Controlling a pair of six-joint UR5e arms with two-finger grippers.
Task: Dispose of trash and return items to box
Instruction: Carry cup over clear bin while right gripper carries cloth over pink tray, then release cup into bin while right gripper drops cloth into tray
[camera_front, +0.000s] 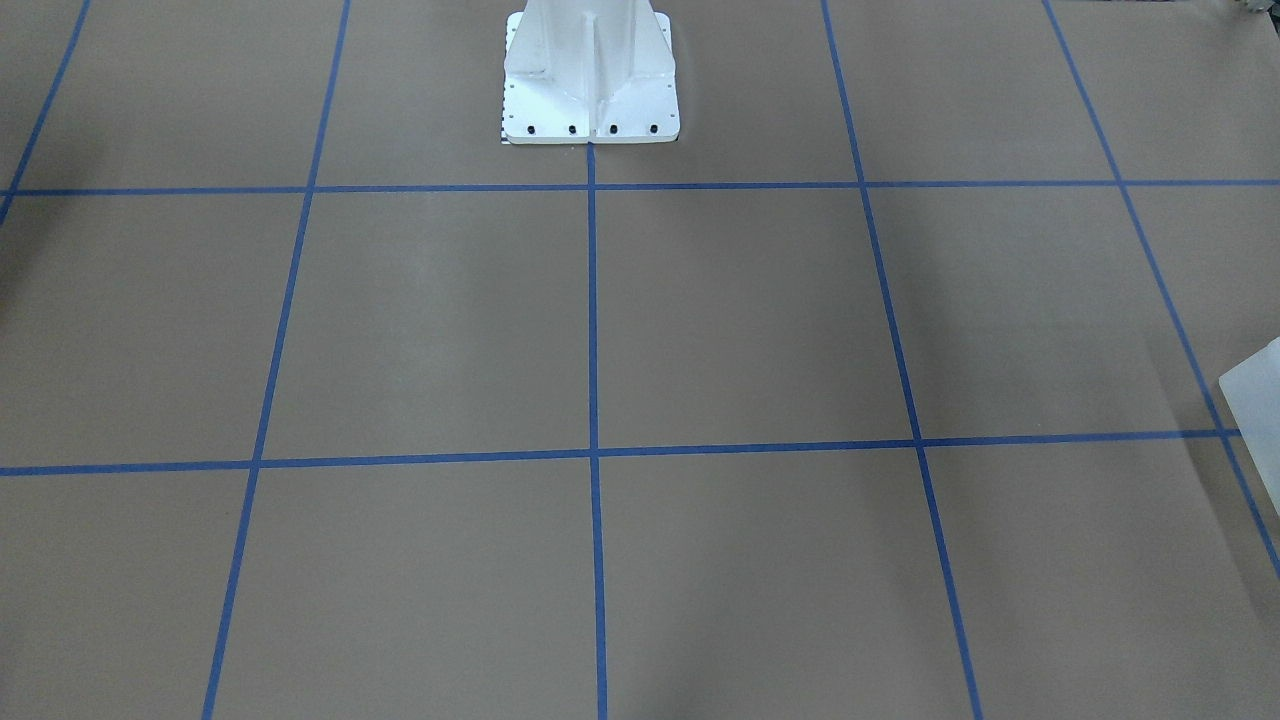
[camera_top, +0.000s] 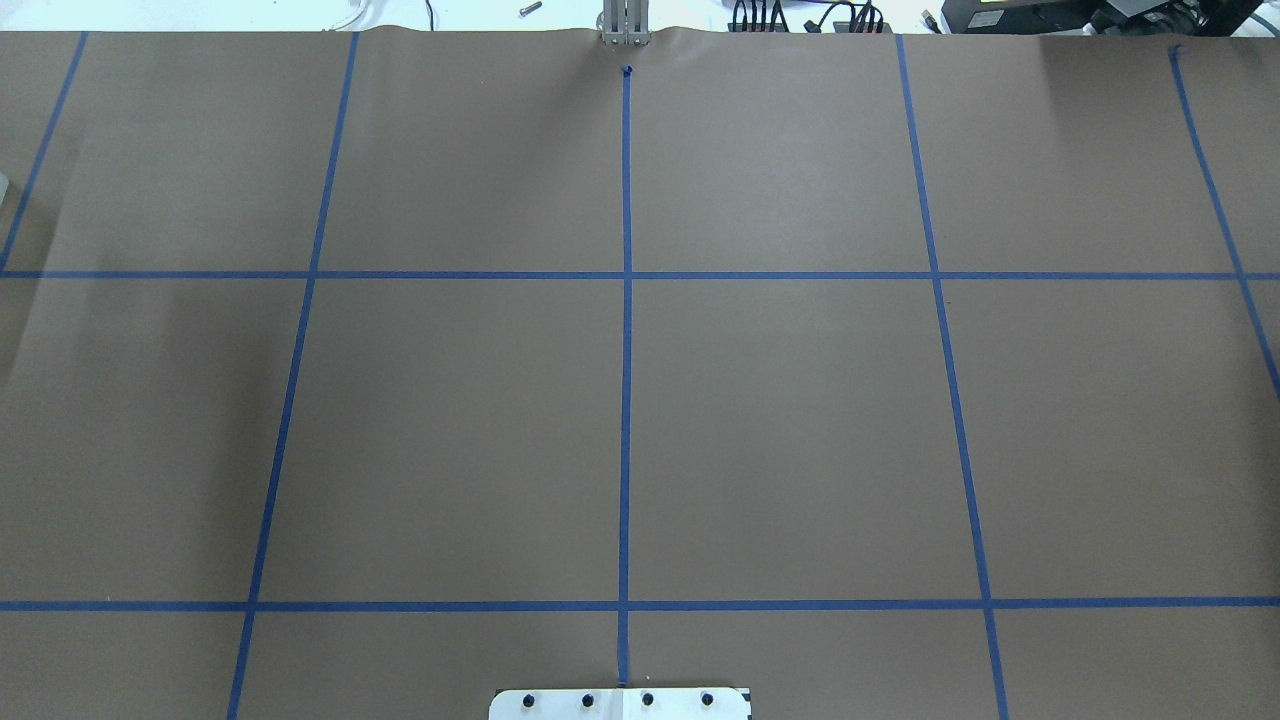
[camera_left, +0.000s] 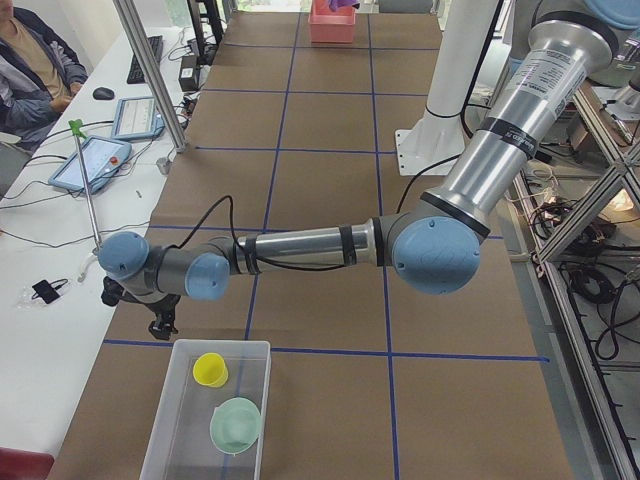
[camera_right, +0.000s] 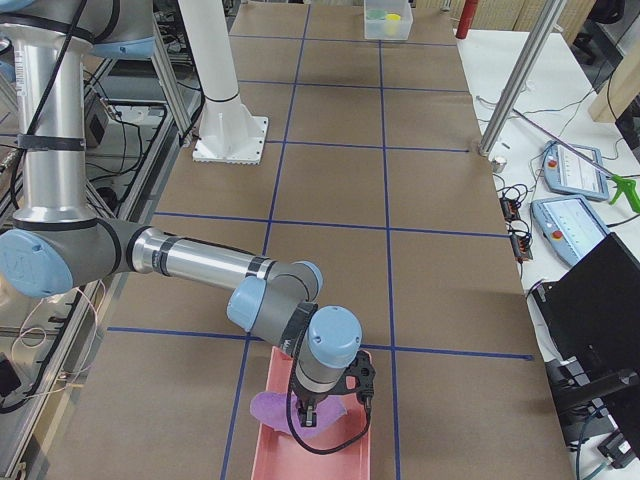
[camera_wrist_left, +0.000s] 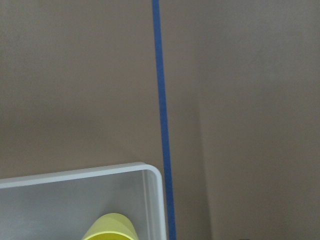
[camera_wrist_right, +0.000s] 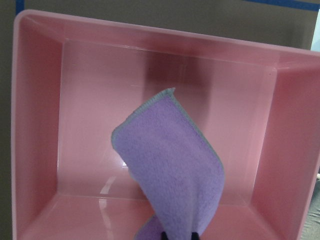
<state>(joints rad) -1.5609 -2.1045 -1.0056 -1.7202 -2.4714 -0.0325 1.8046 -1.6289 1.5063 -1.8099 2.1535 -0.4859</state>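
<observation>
The frosted translucent box (camera_left: 222, 344) stands at the table's end on my left and holds a yellow cup (camera_left: 210, 369) and a pale green bowl (camera_left: 237, 424). My left gripper (camera_left: 160, 324) hovers just beyond the box's far edge; it is wide open. The left wrist view shows the box's rounded corner (camera_wrist_left: 150, 172) and the yellow cup (camera_wrist_left: 111, 227), but no fingers. My right gripper (camera_wrist_right: 179, 236) is shut on a purple cloth (camera_wrist_right: 170, 165) and holds it hanging above a pink bin (camera_wrist_right: 40, 100) at the table's other end.
Brown paper with a blue tape grid covers the table. The white robot base plate (camera_front: 590, 100) stands at mid-table. A corner of the box (camera_front: 1255, 385) shows at the front-facing view's right edge. Tablets, cables and a seated person (camera_left: 35, 60) are beside the table.
</observation>
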